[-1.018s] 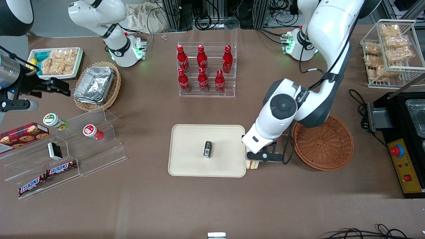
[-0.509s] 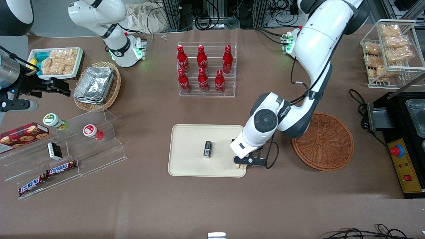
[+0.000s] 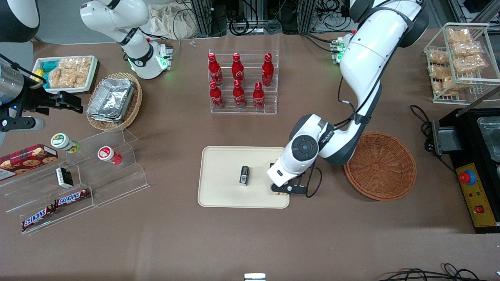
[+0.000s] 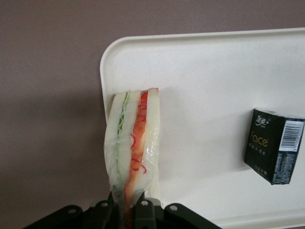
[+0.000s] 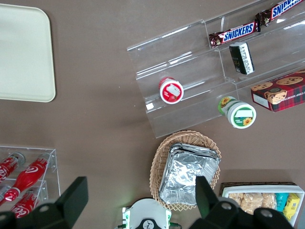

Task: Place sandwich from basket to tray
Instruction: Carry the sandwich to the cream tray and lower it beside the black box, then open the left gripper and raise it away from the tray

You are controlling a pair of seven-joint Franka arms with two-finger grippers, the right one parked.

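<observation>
I'm seeing the gripper (image 3: 284,190) clamping the sandwich (image 4: 132,138) w/ fingers (image 4: 141,208) pinched on its wrapped end, hanging over the tray (image 3: 222,195) corner nearest the basket (image 3: 381,167). Basket's sitting bare, toward the working arm's end. Tray's carrying a small black pack (image 3: 244,175) near its middle, apart from the sandwich; plenty of bare cream surface btwn them. In the front view the wrist is covering most of the sandwich, so I can't tell if it's touching the tray.
</observation>
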